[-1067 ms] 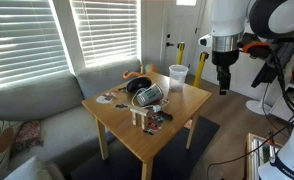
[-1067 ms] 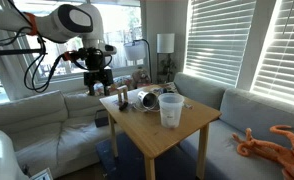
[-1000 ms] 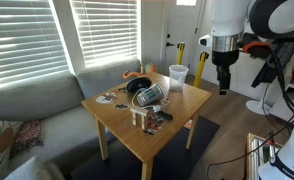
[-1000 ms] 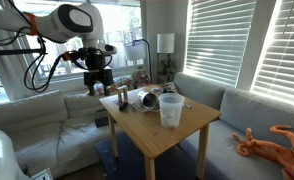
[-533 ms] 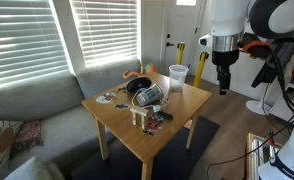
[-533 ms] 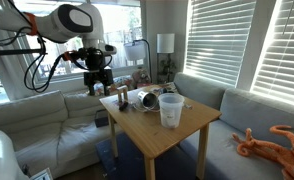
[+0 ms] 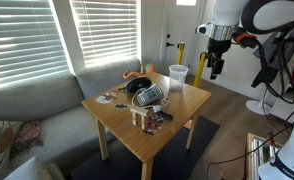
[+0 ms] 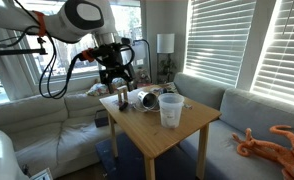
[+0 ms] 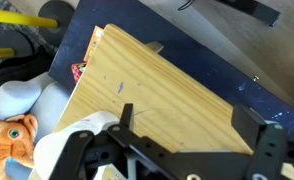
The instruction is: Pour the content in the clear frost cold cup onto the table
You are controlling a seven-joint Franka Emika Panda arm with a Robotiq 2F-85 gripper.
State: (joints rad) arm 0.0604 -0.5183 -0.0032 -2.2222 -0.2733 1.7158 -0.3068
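The clear frost cold cup [image 7: 177,76] stands upright near a corner of the light-wood table [image 7: 182,104]. It also shows in an exterior view [image 8: 170,110], on the table [image 8: 182,136]. My gripper [image 7: 215,66] hangs in the air just beside the table's edge, above and to the side of the cup, and is seen again in an exterior view [image 8: 117,78]. In the wrist view my gripper [image 9: 192,125] is open and empty above the bare table top [image 9: 167,80]. A whitish rounded shape [image 9: 72,150] at the lower left may be the cup.
A black round object [image 7: 165,116] and small clutter [image 7: 147,117] lie mid-table. A grey sofa [image 7: 37,100] wraps round the table. An orange plush octopus [image 8: 272,140] lies on the sofa. A yellow post [image 7: 177,47] stands behind.
My gripper has risen and moved in toward the table and the cup. The cup and the clutter have not moved.
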